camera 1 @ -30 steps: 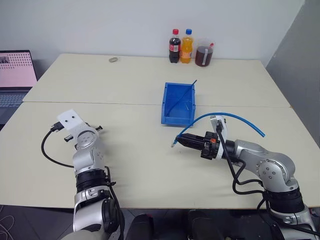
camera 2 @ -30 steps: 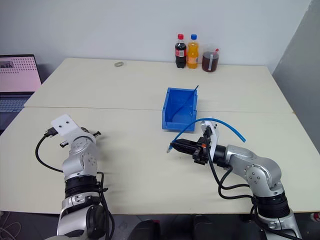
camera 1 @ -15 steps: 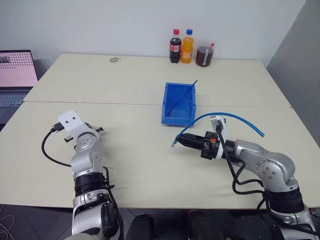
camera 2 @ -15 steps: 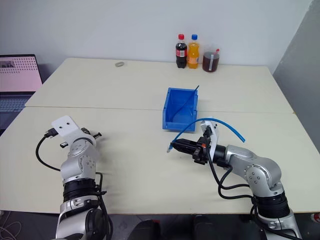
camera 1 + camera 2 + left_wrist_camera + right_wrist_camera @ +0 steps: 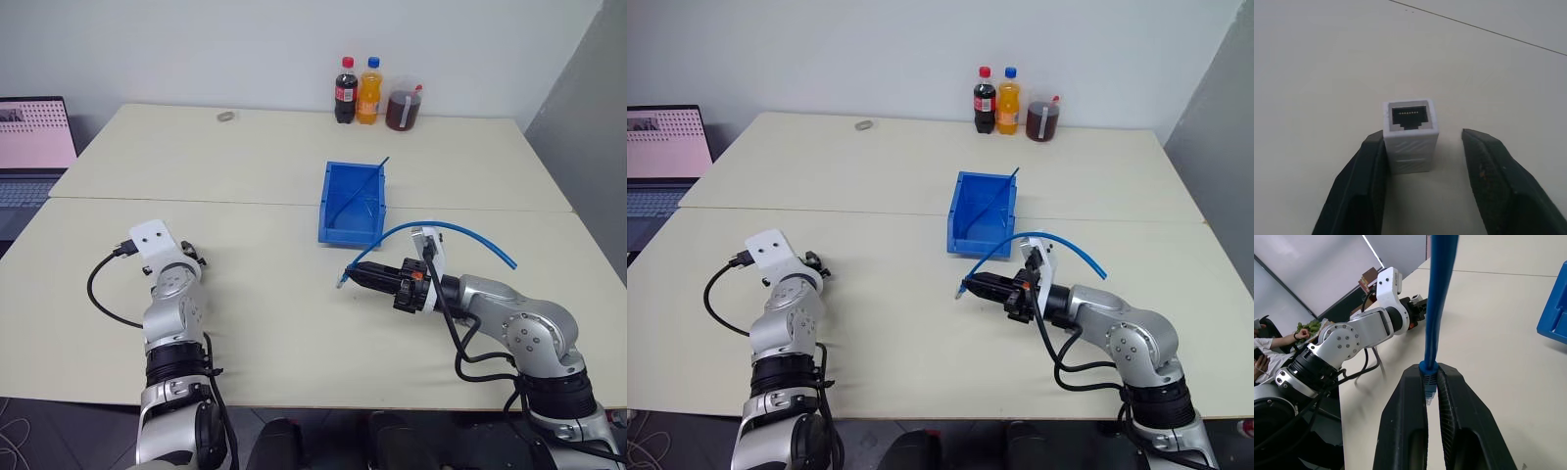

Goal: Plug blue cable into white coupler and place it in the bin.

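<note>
The white coupler (image 5: pixel 1410 128) lies on the table with its dark socket facing toward my left gripper (image 5: pixel 1422 136). That gripper is open around it: one finger (image 5: pixel 1369 161) touches the coupler's side and the other stands apart. In the head views the left gripper (image 5: pixel 199 260) sits low at the table's left front. My right gripper (image 5: pixel 358 275) is shut on the blue cable (image 5: pixel 441 226) just behind its plug (image 5: pixel 1429 387). It holds the cable above the table, pointing left, and the cable arcs back over the arm. The blue bin (image 5: pixel 350 201) stands beyond the right gripper.
A thin dark-blue strand (image 5: pixel 361 184) leans across the bin. Three drink bottles (image 5: pixel 368 93) stand at the table's far edge, with a small grey object (image 5: pixel 225 116) further left. A laptop (image 5: pixel 29 147) sits off the table's left side.
My left wrist has turned a little to the right. The right arm and the cable have kept still.
</note>
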